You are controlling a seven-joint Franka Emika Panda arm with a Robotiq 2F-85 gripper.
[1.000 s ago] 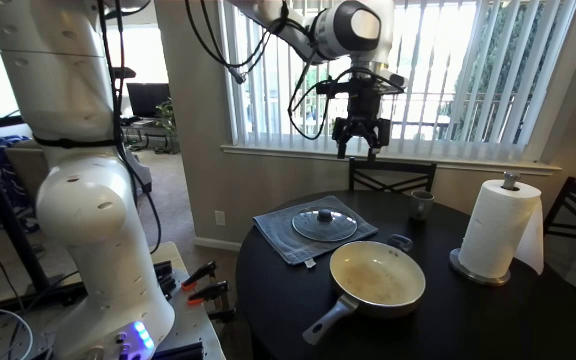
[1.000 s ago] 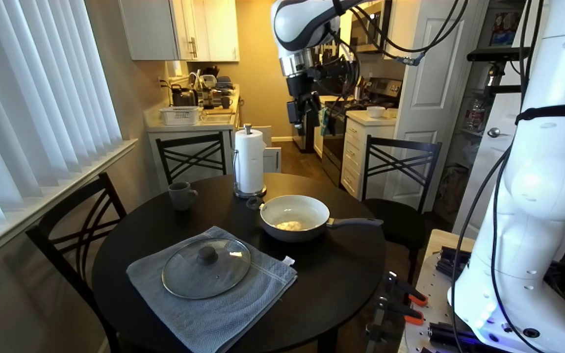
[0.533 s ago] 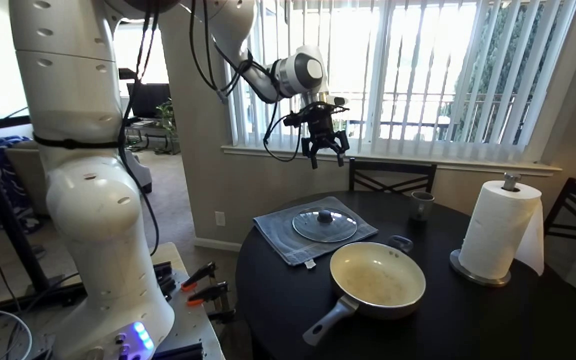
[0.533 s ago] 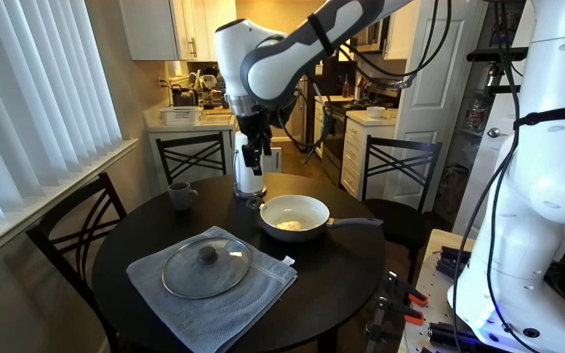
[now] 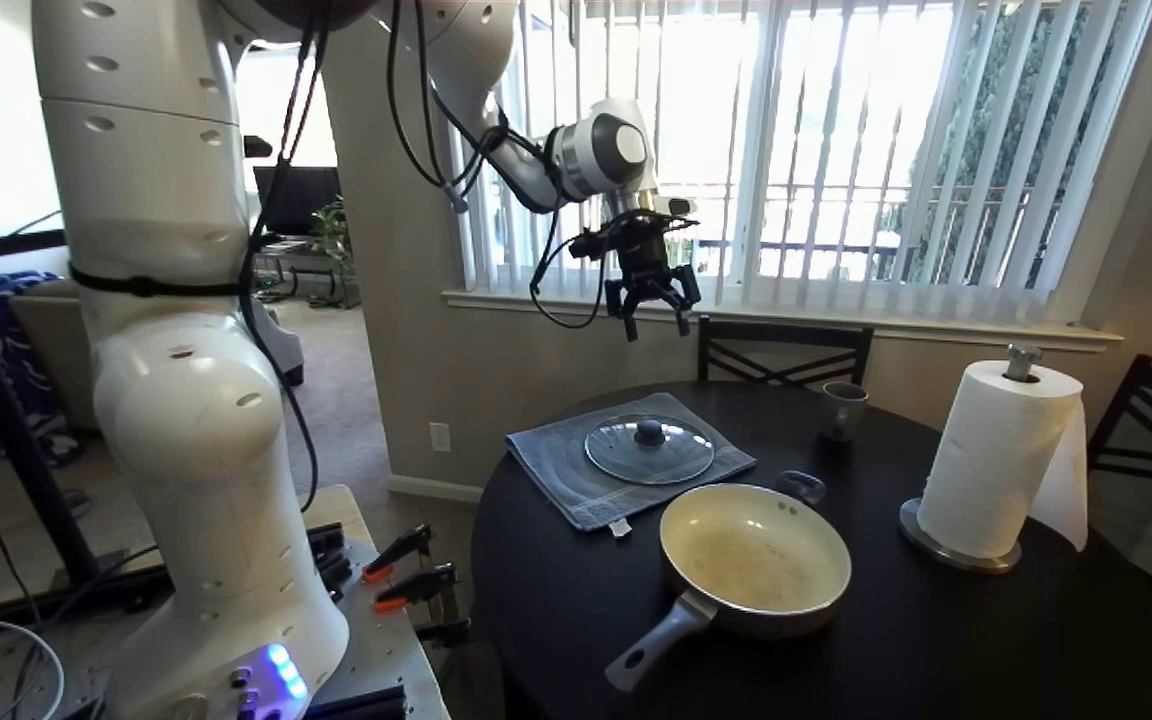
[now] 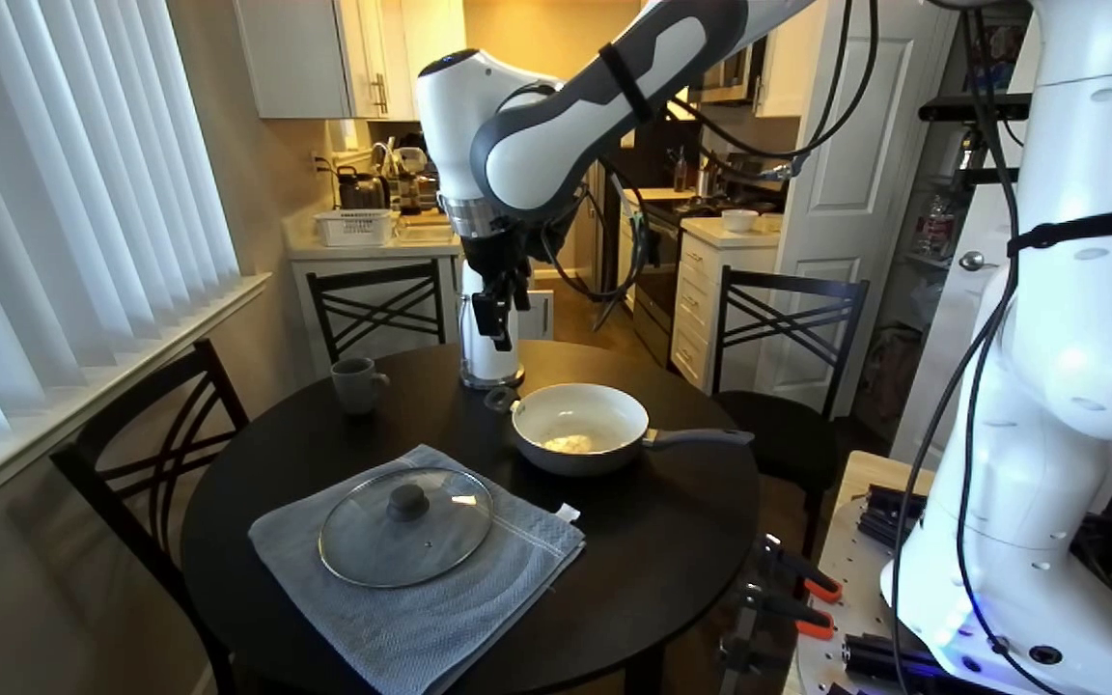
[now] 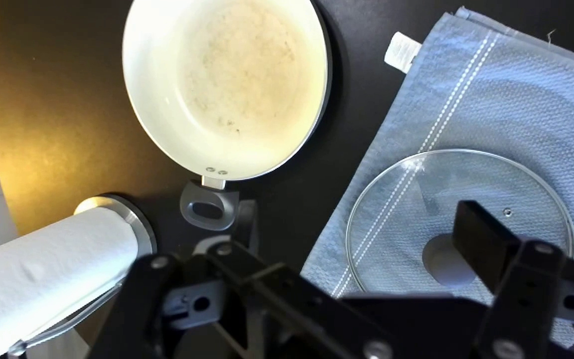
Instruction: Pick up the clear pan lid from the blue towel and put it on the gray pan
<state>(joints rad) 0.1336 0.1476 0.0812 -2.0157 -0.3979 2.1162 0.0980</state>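
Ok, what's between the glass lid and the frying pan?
In the wrist view, only blue towel and a strip of black tabletop lie between the glass lid and the frying pan.

Free air between gripper [image 5: 657, 328] and clear pan lid [image 6: 406, 537], tall paper-towel roll [image 5: 996, 460] upright near gray pan [image 5: 756, 555]

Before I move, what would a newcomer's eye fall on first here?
Probably the gray pan, its pale inside bright against the dark table, then the white paper roll upright nearby. The clear lid on the blue towel beside the pan, and the open hand hanging above the table, likely come next.
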